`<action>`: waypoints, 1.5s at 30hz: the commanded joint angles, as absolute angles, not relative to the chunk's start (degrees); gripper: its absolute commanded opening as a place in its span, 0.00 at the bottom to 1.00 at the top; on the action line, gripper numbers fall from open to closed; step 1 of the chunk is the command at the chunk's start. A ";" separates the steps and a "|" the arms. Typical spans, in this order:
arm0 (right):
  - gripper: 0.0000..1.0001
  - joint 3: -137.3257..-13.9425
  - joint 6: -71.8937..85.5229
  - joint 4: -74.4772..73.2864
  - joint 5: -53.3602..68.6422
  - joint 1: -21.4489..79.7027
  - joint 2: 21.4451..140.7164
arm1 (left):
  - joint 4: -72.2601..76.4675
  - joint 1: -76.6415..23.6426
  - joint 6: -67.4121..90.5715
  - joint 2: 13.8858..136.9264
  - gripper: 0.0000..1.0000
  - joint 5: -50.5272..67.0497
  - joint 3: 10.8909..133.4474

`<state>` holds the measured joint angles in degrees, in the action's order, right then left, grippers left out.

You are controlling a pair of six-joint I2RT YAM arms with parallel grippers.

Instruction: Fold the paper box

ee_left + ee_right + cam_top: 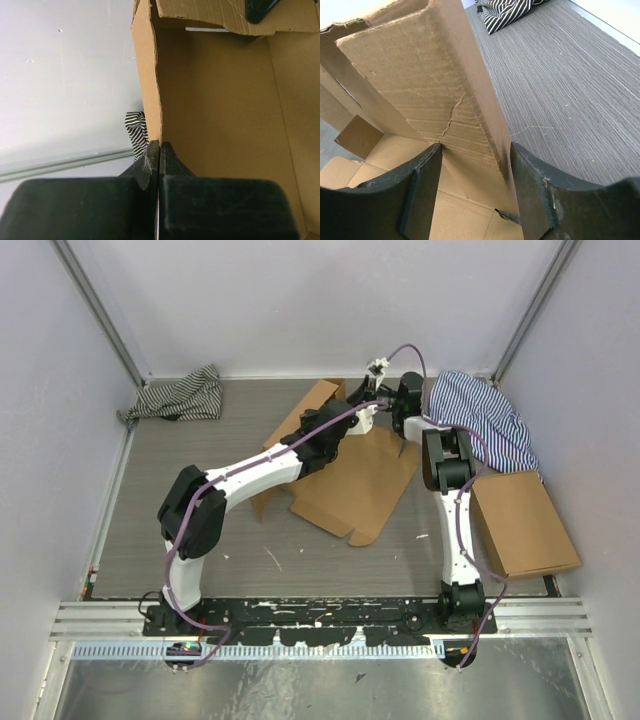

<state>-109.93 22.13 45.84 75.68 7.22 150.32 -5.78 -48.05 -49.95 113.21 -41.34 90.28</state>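
While the left claw [159, 146] clamps a wall [146, 65] of the paper box [355, 490], the right claw [475, 148], jaws parted astride a flap [435, 75], should pinch it squarely.

Top camera looks down from behind, both wrist cameras sit close against the paper box [355, 490]

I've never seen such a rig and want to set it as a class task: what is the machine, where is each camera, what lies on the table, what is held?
The left arm and right arm are robots bolted at the table's near edge. One picture looks down from above; the others from wrist cameras. On the table lie a half-folded paper box, another cardboard box and two striped cloths. The left gripper pinches a box wall; the right gripper's open jaws straddle a flap.
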 commanded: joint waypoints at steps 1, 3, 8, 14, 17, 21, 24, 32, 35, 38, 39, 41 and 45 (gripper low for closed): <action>0.64 -109.20 20.19 48.07 74.63 7.78 143.76 | -6.50 -48.93 -50.87 114.26 0.00 -39.28 90.12; 0.66 -108.78 23.81 52.32 75.34 7.53 143.91 | -6.50 -48.87 -50.85 114.02 0.00 -39.36 90.13; 0.72 -112.37 43.24 73.07 78.01 6.68 148.55 | -6.44 -48.87 -50.78 113.15 0.00 -39.28 89.85; 0.73 -117.18 49.79 78.30 78.89 6.58 152.56 | -4.84 -49.16 -51.68 113.30 0.00 -39.97 89.78; 0.72 -114.92 44.32 72.85 78.54 6.65 151.28 | -4.83 -49.51 -51.68 114.04 0.00 -39.93 90.27; 0.70 -114.19 41.14 70.45 79.94 6.61 150.74 | -4.76 -49.70 -52.18 114.96 0.00 -40.20 90.31; 0.67 -115.08 41.26 70.14 80.92 6.68 151.27 | -4.05 -49.75 -52.72 115.48 0.00 -40.99 90.08; 0.62 -114.53 40.71 69.44 79.51 6.62 151.66 | -4.48 -49.97 -53.05 115.73 0.00 -42.08 91.06; 0.60 -113.37 39.59 68.82 78.47 6.59 151.16 | -4.27 -50.47 -53.24 115.94 0.00 -42.70 91.28; 0.73 -111.90 40.24 70.47 78.58 6.14 150.14 | -4.48 -50.90 -53.51 116.32 0.00 -43.36 91.77; 0.77 -111.78 41.96 71.89 79.03 5.96 150.19 | -4.59 -50.96 -53.48 116.45 0.00 -43.41 92.01; 0.83 -112.00 45.92 75.67 80.30 5.81 150.53 | -4.98 -51.08 -53.33 116.62 0.00 -43.48 92.60; 0.85 -111.49 49.03 79.19 81.02 5.75 150.83 | -5.01 -51.44 -52.96 116.87 0.00 -43.42 93.36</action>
